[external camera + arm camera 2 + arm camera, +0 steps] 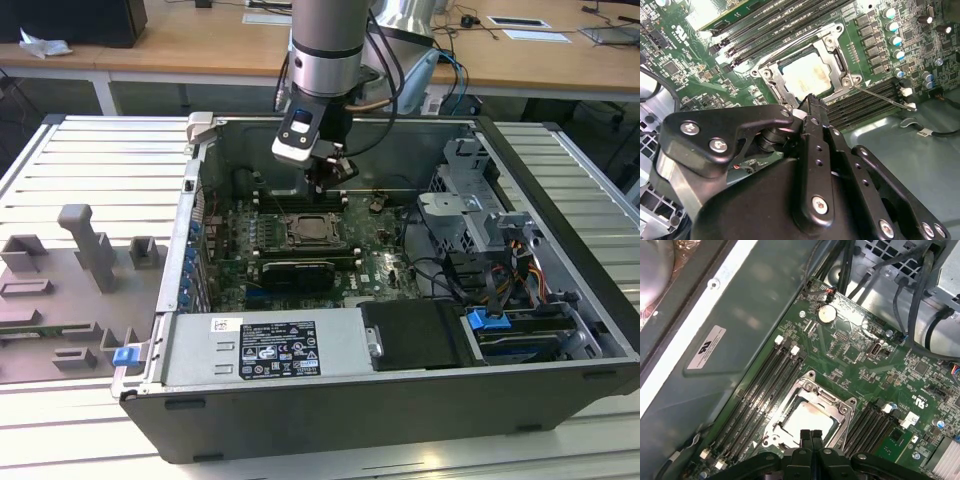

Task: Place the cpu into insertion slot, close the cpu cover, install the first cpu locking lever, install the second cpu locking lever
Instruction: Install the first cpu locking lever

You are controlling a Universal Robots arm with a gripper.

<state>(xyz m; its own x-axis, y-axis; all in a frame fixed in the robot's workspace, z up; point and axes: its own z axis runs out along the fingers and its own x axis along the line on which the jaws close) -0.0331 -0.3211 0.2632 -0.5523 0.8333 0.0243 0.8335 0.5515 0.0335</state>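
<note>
The cpu (807, 421) (807, 74) lies flat in the insertion slot (314, 229) on the green motherboard, its pale metal top showing. The silvery cpu cover (812, 390) (832, 55) is folded down around it like a frame. A thin metal locking lever (885, 97) juts out sideways from one corner of the socket, over the memory slots. My gripper (810, 434) (809, 102) (326, 185) hovers just above the socket's edge, shut, its two black fingers pressed together with nothing between them.
The board sits deep inside an open computer case (560, 160). Long black memory slots (760, 385) flank the socket on both sides. Cables (910, 305) and a drive cage (470, 200) crowd the exterior view's right. A grey fixture tray (70, 280) lies outside the case.
</note>
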